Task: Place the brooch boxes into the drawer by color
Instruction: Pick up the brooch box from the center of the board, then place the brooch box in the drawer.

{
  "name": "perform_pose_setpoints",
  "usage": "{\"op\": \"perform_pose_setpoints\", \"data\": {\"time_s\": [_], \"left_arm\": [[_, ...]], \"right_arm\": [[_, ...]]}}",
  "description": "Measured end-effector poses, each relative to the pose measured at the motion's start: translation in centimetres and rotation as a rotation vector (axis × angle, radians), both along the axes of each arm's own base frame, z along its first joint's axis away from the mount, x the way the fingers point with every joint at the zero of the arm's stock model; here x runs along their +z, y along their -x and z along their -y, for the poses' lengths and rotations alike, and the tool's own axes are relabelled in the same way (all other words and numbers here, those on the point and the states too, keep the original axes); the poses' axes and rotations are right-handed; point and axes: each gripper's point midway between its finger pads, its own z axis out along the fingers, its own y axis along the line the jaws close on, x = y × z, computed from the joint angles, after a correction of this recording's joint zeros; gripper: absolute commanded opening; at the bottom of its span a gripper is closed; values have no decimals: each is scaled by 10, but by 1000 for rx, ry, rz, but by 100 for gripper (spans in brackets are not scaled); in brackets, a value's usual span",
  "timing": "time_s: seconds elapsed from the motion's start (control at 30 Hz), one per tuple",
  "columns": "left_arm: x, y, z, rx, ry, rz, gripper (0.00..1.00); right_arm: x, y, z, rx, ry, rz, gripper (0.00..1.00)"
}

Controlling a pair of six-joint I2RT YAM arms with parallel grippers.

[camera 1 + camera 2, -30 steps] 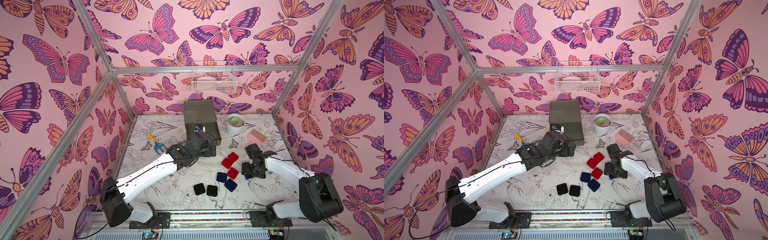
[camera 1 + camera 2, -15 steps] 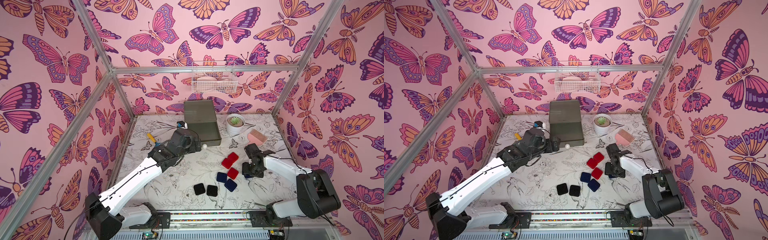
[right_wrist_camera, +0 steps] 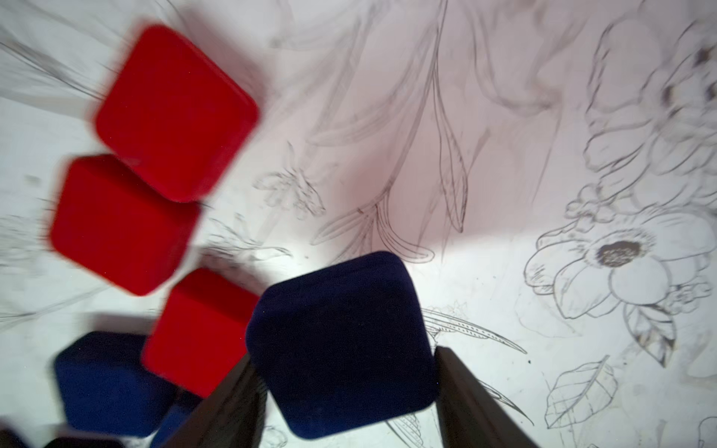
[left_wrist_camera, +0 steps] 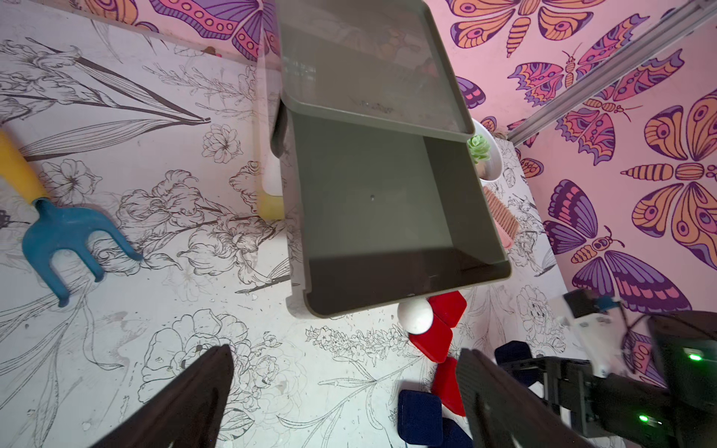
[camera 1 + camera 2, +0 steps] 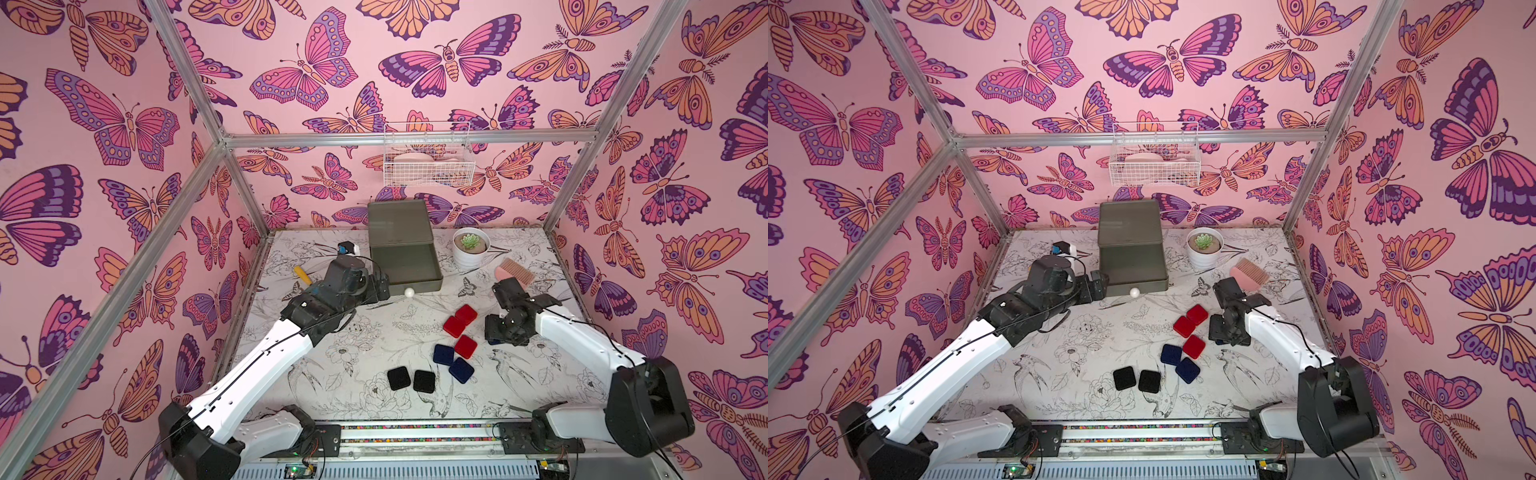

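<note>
- My right jaws are pinching a navy box (image 3: 341, 349) across two opposite flat sides. In the right wrist view that box is sharp while the red boxes around it smear, so I judge the grip has it. I cannot tell whether it is clear of the bench (image 5: 353, 328).
- How it should handle, by my reading: small, light and stiff, with a velvety skin. The nap should give plenty of friction, so a gentle squeeze ought to do.
- The rounded corners could let it twist, so I would take these boxes on the flat sides, midway along, never corner to corner. I see no lid seam from here, which is another reason not to clamp hard.
- My left jaws are spread wide and empty. They hang in front of the drawer chest (image 5: 397, 224), whose grey top tier (image 4: 388, 217) stands open and bare behind its white knob (image 4: 414, 317).
- On the bench the red boxes (image 5: 453, 326) lie in a loose cluster, two of them touching.
- The other navy boxes (image 5: 444, 354) lie just beside the third red.
- The black boxes (image 5: 399, 378) sit side by side nearer the robot's base.
- Nothing is in the chest yet.
</note>
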Motion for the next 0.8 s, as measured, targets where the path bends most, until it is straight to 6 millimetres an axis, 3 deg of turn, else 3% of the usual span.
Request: {"op": "perform_pose_setpoints", "data": {"time_s": [0.2, 0.37, 0.47, 0.6, 0.8], "left_arm": [[6, -5, -25, 57, 14, 10, 97], [5, -10, -45, 103, 25, -2, 96], [3, -13, -55, 127, 31, -10, 96], [-3, -13, -63, 144, 38, -26, 96], [-10, -9, -67, 142, 49, -46, 96]], "right_arm": [[85, -30, -37, 93, -51, 183, 43], [152, -40, -95, 254, -76, 290, 43], [179, -44, -134, 352, -90, 329, 43], [194, -50, -176, 446, -95, 341, 43], [178, -62, -214, 517, -82, 293, 43]]}}
